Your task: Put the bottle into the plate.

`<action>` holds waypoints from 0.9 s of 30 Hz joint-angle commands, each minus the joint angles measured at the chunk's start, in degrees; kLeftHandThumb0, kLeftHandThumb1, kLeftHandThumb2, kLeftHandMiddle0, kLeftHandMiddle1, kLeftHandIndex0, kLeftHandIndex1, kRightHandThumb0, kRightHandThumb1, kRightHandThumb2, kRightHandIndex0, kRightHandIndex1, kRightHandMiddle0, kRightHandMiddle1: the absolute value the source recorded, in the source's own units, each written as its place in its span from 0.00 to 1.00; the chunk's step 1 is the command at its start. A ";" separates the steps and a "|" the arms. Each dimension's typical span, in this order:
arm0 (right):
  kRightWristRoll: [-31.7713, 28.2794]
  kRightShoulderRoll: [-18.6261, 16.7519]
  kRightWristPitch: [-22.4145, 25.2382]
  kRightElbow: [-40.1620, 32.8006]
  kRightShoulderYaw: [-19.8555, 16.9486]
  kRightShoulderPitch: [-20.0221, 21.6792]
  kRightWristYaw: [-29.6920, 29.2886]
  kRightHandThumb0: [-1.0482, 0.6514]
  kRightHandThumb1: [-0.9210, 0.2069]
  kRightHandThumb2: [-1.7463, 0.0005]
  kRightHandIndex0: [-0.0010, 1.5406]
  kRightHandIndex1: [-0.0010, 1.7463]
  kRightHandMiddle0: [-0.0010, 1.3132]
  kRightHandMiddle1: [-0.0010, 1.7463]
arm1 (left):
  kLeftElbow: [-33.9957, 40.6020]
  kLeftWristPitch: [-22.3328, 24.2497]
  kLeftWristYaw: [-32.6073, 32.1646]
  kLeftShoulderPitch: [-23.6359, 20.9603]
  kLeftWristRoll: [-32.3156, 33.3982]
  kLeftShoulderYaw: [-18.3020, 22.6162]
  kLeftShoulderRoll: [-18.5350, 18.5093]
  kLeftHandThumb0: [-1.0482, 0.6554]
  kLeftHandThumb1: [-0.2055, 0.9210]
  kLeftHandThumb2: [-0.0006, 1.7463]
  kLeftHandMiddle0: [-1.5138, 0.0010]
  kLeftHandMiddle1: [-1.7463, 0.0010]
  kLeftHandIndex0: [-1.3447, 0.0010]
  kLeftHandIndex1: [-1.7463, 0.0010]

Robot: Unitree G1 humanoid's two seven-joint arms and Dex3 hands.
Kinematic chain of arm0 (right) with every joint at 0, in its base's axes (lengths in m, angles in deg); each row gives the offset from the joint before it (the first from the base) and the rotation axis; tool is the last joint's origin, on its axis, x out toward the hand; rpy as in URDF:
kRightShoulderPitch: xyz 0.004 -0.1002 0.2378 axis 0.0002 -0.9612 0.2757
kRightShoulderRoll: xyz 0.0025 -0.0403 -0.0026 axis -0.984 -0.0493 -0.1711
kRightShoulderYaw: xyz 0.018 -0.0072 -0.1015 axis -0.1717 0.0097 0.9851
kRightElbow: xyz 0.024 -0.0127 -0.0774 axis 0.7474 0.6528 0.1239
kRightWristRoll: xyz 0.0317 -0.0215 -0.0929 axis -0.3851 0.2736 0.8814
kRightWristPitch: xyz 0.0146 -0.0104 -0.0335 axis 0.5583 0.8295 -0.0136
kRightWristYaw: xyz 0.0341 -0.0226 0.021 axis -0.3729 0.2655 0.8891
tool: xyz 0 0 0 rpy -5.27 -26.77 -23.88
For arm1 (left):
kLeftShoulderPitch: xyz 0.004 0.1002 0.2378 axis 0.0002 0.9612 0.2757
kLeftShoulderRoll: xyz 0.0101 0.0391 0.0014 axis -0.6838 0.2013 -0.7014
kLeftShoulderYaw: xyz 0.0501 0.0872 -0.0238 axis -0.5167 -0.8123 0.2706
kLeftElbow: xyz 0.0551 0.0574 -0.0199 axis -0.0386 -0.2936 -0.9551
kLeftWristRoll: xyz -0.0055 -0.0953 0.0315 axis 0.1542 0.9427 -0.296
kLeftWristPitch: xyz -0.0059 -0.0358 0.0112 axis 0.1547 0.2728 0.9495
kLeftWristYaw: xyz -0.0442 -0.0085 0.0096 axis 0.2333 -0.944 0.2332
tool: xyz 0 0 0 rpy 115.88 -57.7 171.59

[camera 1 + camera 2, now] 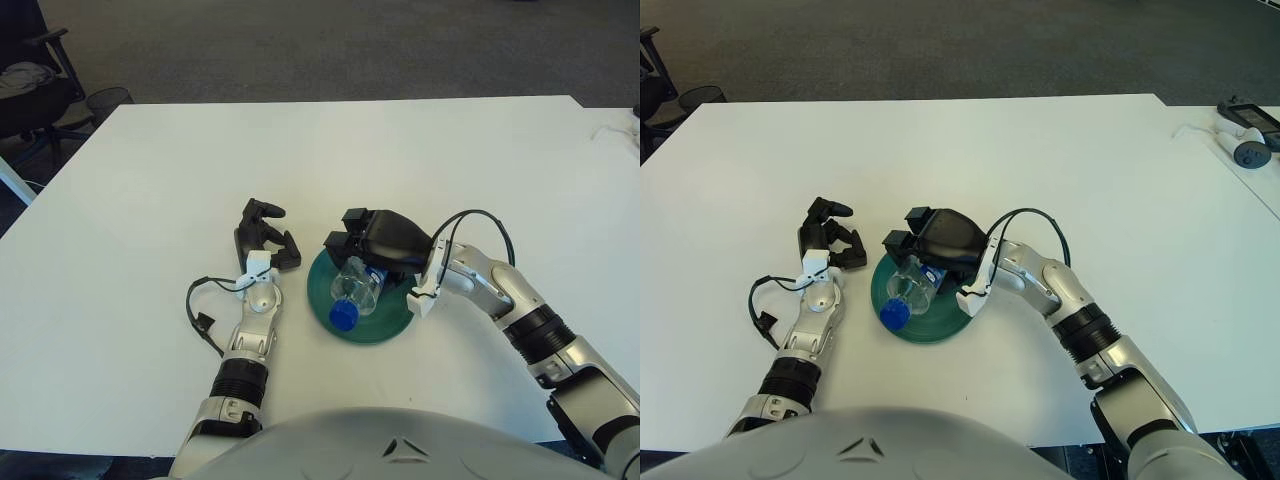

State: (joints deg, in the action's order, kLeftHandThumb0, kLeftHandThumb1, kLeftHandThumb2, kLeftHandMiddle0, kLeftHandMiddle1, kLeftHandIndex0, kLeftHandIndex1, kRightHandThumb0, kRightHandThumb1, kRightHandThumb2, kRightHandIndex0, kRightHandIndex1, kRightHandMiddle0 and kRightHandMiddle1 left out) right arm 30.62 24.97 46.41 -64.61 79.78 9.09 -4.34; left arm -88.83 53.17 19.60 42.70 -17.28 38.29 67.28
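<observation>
Bottle [352, 292] lies on its side on the plate [390, 322], cap toward the robot — placement looks nearly done. Right hand [377, 238] grips its upper end; release and retreat remain. Left hand [264, 236] shows left of the plate, fingers nearly closed.

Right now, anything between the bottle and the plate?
Nothing visible. The right hand holds the bottle tilted, blue cap toward the robot, directly over the green plate, whose surface below it is bare. Whether the bottle already touches the plate cannot be told. The left hand shows left of the plate.
</observation>
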 commanded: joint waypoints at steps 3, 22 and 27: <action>-0.30 0.90 -1.30 -2.31 -0.23 1.69 1.00 0.61 0.56 0.25 0.40 1.00 0.37 0.94 | -1.56 1.36 -0.98 0.81 -0.62 0.32 1.12 0.61 0.16 0.97 0.43 0.01 0.52 0.00; -0.68 3.77 -3.19 -3.95 -0.56 4.09 5.16 0.18 0.00 0.67 0.16 0.10 0.00 0.41 | -2.22 0.10 -0.51 0.60 0.75 0.98 1.13 0.61 0.18 0.96 0.44 0.02 0.53 0.00; -1.33 3.89 -3.33 -4.03 -0.96 4.15 6.01 0.16 0.00 0.63 0.10 0.04 0.00 0.26 | -2.36 -1.18 1.26 0.70 2.68 1.42 1.12 0.61 0.20 0.94 0.44 0.03 0.54 0.00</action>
State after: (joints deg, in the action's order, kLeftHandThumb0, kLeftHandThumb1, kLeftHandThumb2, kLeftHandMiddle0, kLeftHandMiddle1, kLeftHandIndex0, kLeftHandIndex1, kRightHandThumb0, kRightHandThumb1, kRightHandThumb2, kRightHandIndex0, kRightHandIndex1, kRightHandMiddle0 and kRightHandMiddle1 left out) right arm 30.57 28.08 43.42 -68.30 79.54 11.90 1.05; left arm -89.92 51.23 19.87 42.69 -15.87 39.01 67.29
